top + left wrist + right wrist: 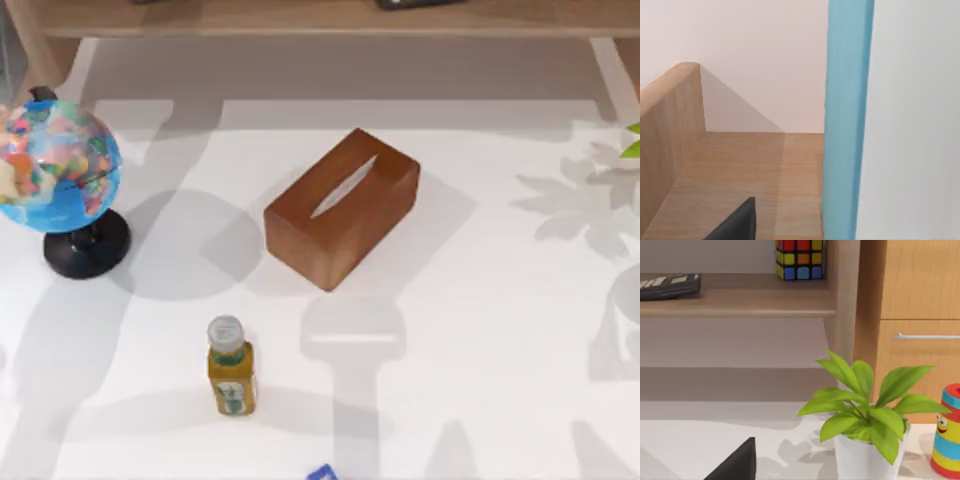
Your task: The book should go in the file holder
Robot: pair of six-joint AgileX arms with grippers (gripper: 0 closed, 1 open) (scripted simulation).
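Saw a tall blue slab [847, 120] standing upright beside a wooden shelf [740, 170]; could not tell whether book or file holder. Spotted a small blue corner [321, 472] at the desk's [500, 330] edge, near a bottle [230, 365]. Could not tell how wide either arm's jaws stood.

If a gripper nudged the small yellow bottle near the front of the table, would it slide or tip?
The bottle stands upright, tall and narrow with a small base, so a push near its grey cap would probably tip it. Being square-sided, it would likely not roll once down. A low push might slide it over the smooth-looking white table.
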